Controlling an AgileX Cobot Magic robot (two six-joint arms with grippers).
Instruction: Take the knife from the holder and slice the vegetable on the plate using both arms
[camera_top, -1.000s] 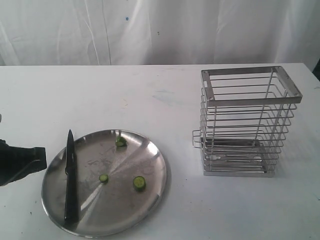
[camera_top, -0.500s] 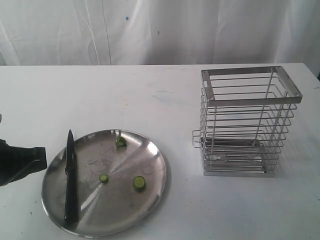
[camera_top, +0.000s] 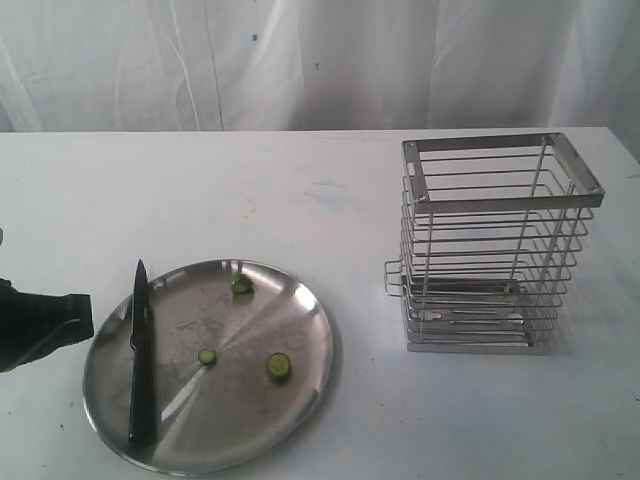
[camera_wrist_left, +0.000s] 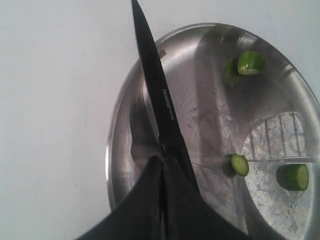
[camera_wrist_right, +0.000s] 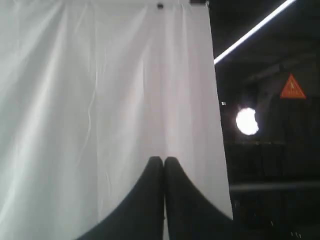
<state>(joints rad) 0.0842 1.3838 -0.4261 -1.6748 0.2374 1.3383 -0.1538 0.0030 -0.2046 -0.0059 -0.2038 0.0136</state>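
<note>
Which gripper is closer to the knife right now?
Left. The left gripper sits just off the plate, beside the knife lying on it. The right gripper is out of the exterior view, pointed at a white curtain.

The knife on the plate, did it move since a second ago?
No. The knife still lies along the left side of the plate, its tip at the same spot by the rim.

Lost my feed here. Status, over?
Left gripper shut, empty, beside plate. Right gripper shut, empty. Knife lies on plate, three vegetable pieces beside it. Nothing in the way.
</note>
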